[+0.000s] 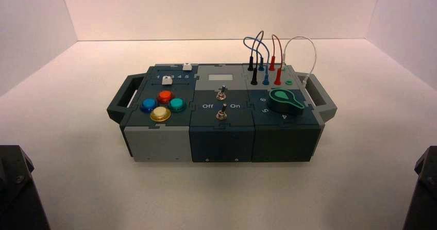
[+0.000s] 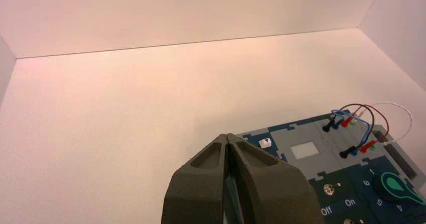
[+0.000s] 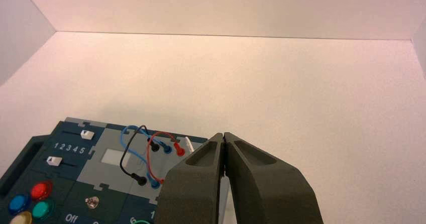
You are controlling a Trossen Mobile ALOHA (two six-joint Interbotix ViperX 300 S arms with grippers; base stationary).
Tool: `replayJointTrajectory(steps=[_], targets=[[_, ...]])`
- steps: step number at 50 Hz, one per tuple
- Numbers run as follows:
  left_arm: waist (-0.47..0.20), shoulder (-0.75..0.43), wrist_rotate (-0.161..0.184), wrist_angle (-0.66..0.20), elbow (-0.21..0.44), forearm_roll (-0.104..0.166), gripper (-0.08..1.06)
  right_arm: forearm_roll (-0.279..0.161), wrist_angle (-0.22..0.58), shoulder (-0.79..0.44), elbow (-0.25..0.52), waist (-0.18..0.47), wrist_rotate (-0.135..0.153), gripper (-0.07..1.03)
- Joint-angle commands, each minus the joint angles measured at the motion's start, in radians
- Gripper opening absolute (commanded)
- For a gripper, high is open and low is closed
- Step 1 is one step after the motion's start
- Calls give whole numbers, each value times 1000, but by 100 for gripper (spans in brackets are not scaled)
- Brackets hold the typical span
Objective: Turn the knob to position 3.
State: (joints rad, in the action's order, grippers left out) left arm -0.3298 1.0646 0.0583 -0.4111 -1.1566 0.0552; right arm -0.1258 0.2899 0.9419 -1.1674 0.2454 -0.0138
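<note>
Awaiting contact: knob (image 1: 285, 101), box's right end, pointer toward right edge; right gripper (image 3: 223, 139) nearer, left gripper (image 2: 227, 141) parked; both clenched, empty.

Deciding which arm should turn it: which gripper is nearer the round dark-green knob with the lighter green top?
Right. The right gripper is parked at the near right, on the knob's side of the box; the left gripper waits at the near left, across the box.

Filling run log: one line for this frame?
phase: pre-approach | knob: untouched, box's right end | left gripper: shut, parked | right gripper: shut, parked
</note>
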Motion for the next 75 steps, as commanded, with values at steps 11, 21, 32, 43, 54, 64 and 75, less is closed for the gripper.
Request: replayJointTrajectory(steps=[11,21,32,43,54,64,75], targets=[[-14,-26,-2,3,34,0,-3,-20,34,8,43,17,-2,-2],[-78,-92,8,-57,52,11,-3,-52,109,0,46,55,-15,-2],[-141,-152,20,-212,123,29,-3,-123,219,-2,41,55,-23,-2],[-229,-158,21,-345,164,98,-3,-175,344,-8,46,55,-28,-2],[-333,-164,34,-350,135,167,-3,-241,414,-64,58,72,-28,-2],[-411,-183,67,-290,89,175,-3,-256,419,-137,55,141,-58,-2],[-456,-253,72,-255,78,175,-3,-262,400,-225,52,210,-80,-2]])
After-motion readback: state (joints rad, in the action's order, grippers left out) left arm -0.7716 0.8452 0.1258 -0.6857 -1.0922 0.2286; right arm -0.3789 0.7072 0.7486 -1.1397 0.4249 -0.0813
